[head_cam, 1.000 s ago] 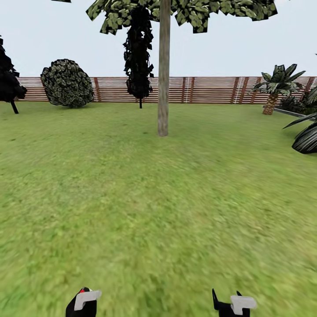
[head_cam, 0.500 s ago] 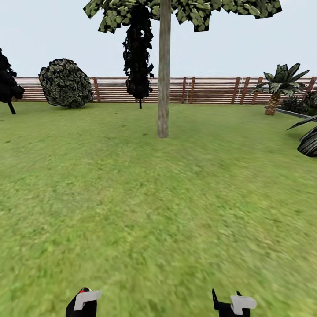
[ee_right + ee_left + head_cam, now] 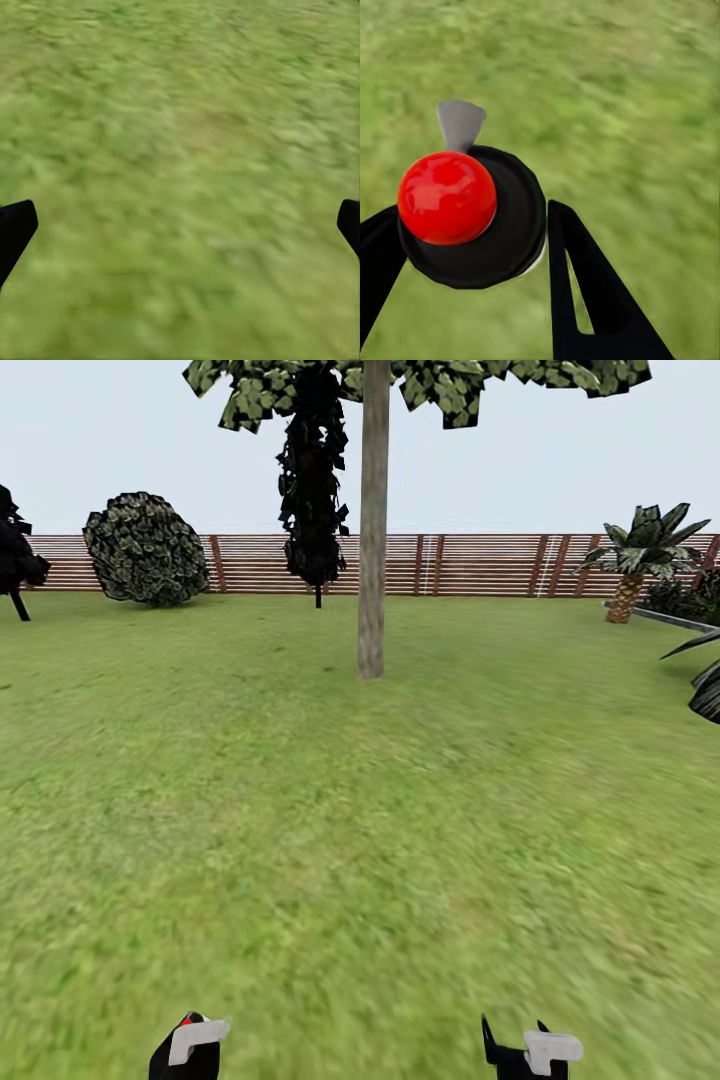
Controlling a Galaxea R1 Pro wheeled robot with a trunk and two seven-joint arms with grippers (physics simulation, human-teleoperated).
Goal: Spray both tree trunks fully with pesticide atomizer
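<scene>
The pesticide atomizer (image 3: 472,217), black with a red knob and grey nozzle, is clamped between the left gripper's (image 3: 472,247) fingers, while the right gripper (image 3: 180,225) is spread wide over lawn (image 3: 300,810). A pale tree trunk (image 3: 372,520) is seen ahead, before the slatted fence (image 3: 480,564).

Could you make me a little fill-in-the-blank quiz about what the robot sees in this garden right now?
1. The left gripper is shut on an atomizer whose top is a shiny ball coloured ____.
2. The right gripper holds nothing; its fingers are spread wide, so it is ____.
3. The pale tree trunk straight ahead rises from the green ____.
4. Behind the trunk, a slatted brown ____ closes off the garden.

Missing words: red; open; lawn; fence
</scene>
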